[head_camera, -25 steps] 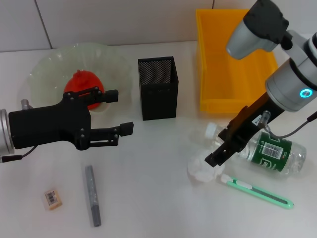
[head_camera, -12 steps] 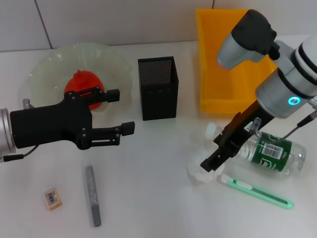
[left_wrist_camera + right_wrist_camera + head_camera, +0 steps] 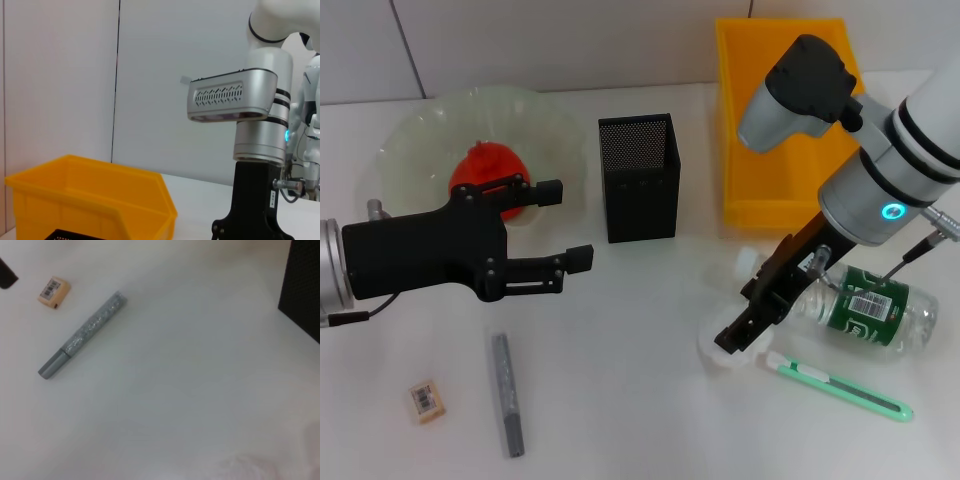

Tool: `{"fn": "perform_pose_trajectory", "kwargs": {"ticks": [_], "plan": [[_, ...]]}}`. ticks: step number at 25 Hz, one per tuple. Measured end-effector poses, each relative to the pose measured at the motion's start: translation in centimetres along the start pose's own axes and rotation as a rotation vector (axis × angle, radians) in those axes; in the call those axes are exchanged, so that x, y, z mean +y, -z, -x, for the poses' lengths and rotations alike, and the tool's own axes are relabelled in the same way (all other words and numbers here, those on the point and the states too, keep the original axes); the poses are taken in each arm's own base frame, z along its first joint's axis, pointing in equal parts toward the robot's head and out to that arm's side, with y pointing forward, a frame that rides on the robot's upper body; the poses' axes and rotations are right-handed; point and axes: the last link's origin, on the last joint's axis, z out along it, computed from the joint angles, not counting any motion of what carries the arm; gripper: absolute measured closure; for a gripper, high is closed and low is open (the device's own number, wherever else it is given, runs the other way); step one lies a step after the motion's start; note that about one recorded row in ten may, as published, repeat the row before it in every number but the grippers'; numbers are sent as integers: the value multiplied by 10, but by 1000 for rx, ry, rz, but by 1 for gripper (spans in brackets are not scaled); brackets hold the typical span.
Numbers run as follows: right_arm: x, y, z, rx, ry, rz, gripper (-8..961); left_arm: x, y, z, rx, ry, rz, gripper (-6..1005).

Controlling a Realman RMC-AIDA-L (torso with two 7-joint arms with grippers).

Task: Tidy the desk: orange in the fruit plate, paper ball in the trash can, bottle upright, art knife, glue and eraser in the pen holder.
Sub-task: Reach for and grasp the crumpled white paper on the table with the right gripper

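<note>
Left pincer [image 3: 565, 225] hung level with its fingers spread apart; right pincer [image 3: 738, 325] angled down low, fingers' state unclear.

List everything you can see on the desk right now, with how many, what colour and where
Plate: one, pale green, back left.
Orange: one, red, in the plate, partly behind the left gripper.
Pen holder: one, black mesh, back centre, upright.
Bin: one, yellow, back right.
Bottle: one, clear with green label, lying on its side, front right.
Paper ball: one, white, just left of the bottle, under the right gripper.
Knife: one, light green, in front of the bottle.
Glue stick: one, grey, front left.
Eraser: one, tan, left of the glue stick.
Left gripper: black, open, over the plate's near edge.
Right gripper: black, over the paper ball.
</note>
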Motion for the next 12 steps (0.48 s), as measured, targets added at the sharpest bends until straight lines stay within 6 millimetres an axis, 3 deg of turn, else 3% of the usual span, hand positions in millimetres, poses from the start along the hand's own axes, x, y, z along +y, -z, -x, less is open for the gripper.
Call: {"fn": "perform_pose_trajectory", "kwargs": {"ticks": [12], "plan": [[0,-6,-1,6,-4,8,269,1,0,1,1,3,-2,140]]}}
